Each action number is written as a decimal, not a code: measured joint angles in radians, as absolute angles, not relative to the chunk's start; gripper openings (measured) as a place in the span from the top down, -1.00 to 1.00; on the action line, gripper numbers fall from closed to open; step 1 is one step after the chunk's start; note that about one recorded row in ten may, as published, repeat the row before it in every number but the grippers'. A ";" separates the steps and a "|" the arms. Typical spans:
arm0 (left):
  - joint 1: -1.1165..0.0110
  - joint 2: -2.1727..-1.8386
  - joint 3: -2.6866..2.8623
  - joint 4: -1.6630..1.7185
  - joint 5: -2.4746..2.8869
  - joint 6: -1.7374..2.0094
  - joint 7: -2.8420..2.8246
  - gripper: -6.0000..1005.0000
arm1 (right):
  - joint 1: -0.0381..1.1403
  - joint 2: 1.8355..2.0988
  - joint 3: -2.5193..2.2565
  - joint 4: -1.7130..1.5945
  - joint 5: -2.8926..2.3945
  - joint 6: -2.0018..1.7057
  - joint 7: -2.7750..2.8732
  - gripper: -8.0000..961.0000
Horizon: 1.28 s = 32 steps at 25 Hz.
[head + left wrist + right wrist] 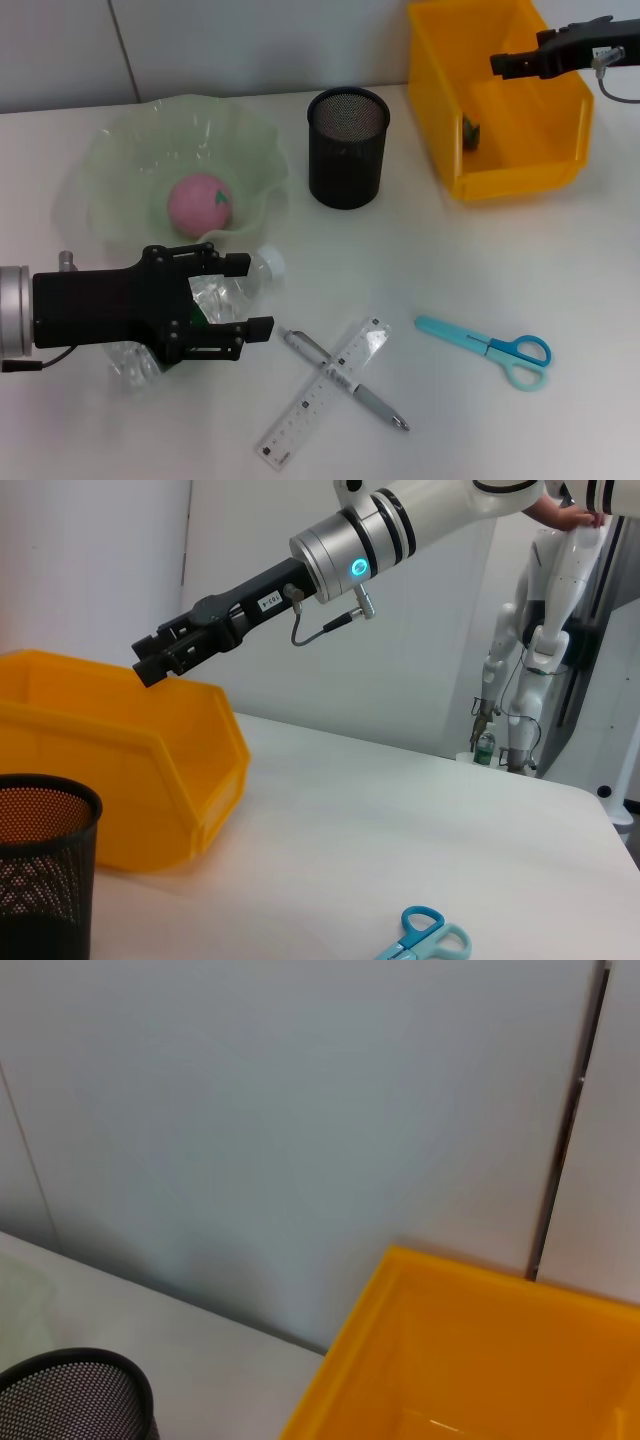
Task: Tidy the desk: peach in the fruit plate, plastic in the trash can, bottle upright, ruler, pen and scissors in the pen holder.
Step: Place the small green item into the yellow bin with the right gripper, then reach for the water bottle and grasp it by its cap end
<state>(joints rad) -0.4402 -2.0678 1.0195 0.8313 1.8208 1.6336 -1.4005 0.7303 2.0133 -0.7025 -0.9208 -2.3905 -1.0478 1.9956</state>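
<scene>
A clear bottle (266, 263) lies on its side in front of the green fruit plate (120, 150). My left gripper (255, 296) is open, held well above the bottle. The pink peach (200, 203) sits in the plate. A clear ruler (325, 392) lies crossed over a grey pen (372, 404), and blue scissors (490, 350) lie flat to their right. The black mesh pen holder (347, 145) stands at the back centre. My right gripper (500, 63) hangs over the yellow trash can (500, 180); a small dark item (470, 131) lies inside, perhaps the plastic.
The wall runs close behind the plate, pen holder and trash can. In the left wrist view the right gripper (150, 665) is above the trash can (120, 770), with the pen holder (40, 870) beside it and the scissors (425, 935) on bare table.
</scene>
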 joint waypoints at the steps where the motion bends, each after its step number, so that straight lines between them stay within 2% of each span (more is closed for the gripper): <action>1: -0.440 -2.068 1.019 0.831 1.821 1.634 -1.401 -0.50 | 0.727 2.014 -0.702 -0.924 -2.390 -1.046 1.996 -0.64; 7: -0.440 -2.068 1.017 0.825 1.821 1.634 -1.401 -0.49 | 0.704 2.018 -0.701 -0.963 -2.337 -1.053 1.996 -0.64; 12: -0.442 -2.068 1.016 0.825 1.821 1.636 -1.400 -0.49 | 0.622 2.026 -0.703 -1.101 -2.184 -1.165 1.995 -0.64; 19: -0.446 -2.066 1.015 0.825 1.821 1.638 -1.403 -0.48 | 0.514 2.003 -0.671 -1.208 -1.948 -1.486 1.924 -0.64; 32: -0.450 -2.062 1.015 0.833 1.821 1.657 -1.428 -0.47 | 0.447 2.001 -0.634 -1.186 -1.939 -1.858 1.768 -0.64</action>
